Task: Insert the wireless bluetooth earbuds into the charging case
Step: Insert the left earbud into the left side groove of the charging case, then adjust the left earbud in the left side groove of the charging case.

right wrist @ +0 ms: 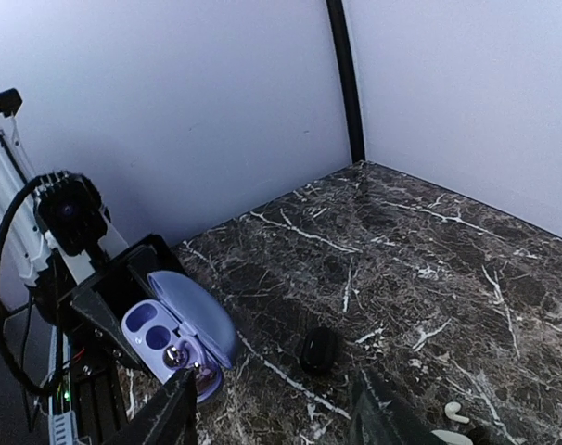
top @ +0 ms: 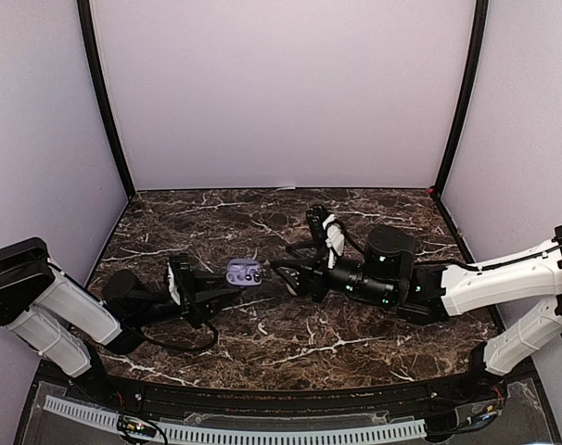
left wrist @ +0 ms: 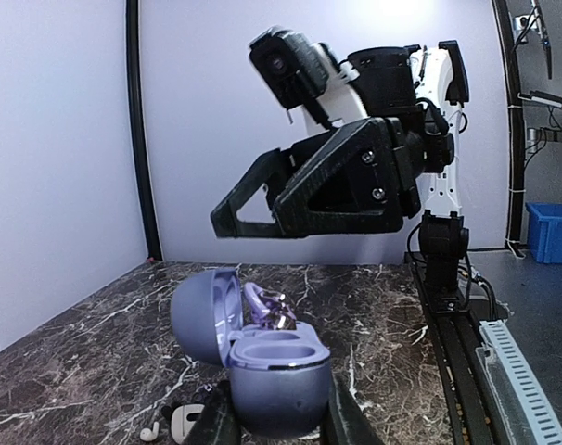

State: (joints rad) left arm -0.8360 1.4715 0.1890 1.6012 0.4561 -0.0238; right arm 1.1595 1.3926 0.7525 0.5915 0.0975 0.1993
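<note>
My left gripper [top: 227, 281] is shut on the base of an open lilac charging case [top: 242, 273], held upright with its lid tipped back. In the left wrist view the case [left wrist: 276, 371] sits between my fingers [left wrist: 341, 422]; a lilac earbud [left wrist: 272, 311] with a shiny tip rests in its far slot, and the near slot is empty. My right gripper [top: 283, 276] is open and empty, just right of the case. In the right wrist view the case [right wrist: 174, 338] with the earbud [right wrist: 174, 355] lies at the lower left, beyond my left finger [right wrist: 174, 413].
A small closed black oval case [right wrist: 319, 350] lies on the marble between my right fingers. A white earbud [right wrist: 455, 411] lies near the right finger. The same white earbud [left wrist: 149, 431] and a white case [left wrist: 184, 422] lie between the grippers.
</note>
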